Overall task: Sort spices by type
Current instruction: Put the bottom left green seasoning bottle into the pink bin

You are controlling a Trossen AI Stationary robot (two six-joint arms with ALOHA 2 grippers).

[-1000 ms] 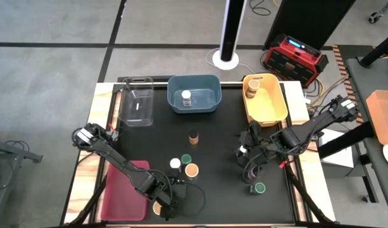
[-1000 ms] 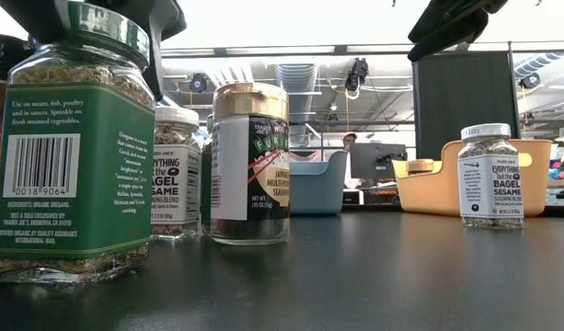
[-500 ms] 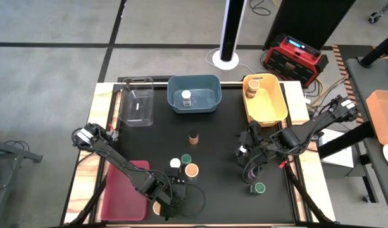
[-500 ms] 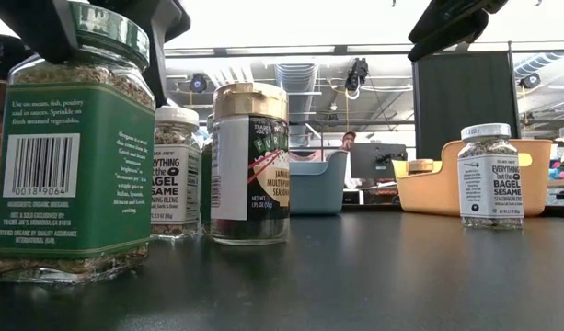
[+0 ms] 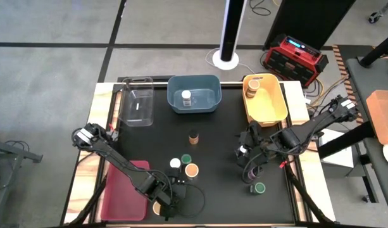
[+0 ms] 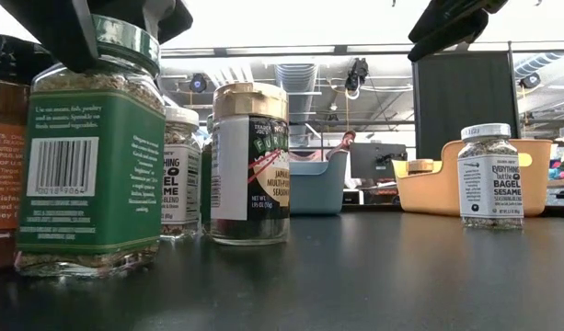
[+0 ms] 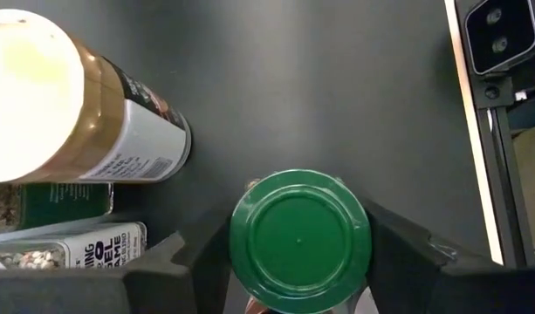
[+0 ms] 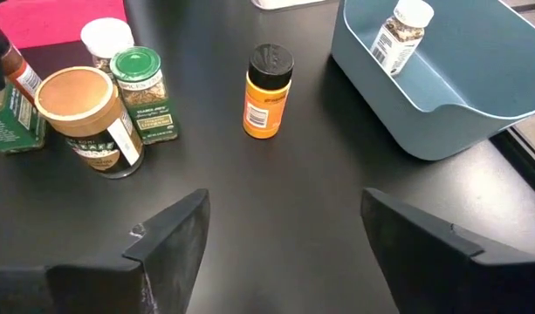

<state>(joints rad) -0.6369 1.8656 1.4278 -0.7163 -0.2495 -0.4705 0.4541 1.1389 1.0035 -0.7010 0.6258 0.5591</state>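
Your left pincer (image 7: 299,262) sits low at the near edge of the black worktop (image 5: 219,136), beside the red bin (image 5: 121,190). Its fingers (image 7: 175,262) flank a green-lidded spice jar (image 7: 299,237), close on each side; you cannot tell whether they already press it. Another jar stands right against that one on the low view's left side, so there is little room there. Just beyond stand a tan-lidded jar (image 5: 192,170), a white-lidded jar (image 5: 175,163) and a second green-lidded jar (image 5: 187,158), bunched together.

Your right pincer (image 8: 280,235) hovers over the worktop's right half with its fingers spread wide and nothing between them. Open black surface lies ahead of it, up to an orange jar with a dark lid (image 8: 268,92) standing alone mid-worktop. A lone green-lidded jar (image 5: 259,188) stands near the front right corner.

Along the far edge sit a clear bin (image 5: 137,101), a blue bin (image 5: 200,104) holding one white-lidded jar (image 5: 187,98), and a yellow bin (image 5: 269,107) holding one tan-lidded jar (image 5: 252,85).
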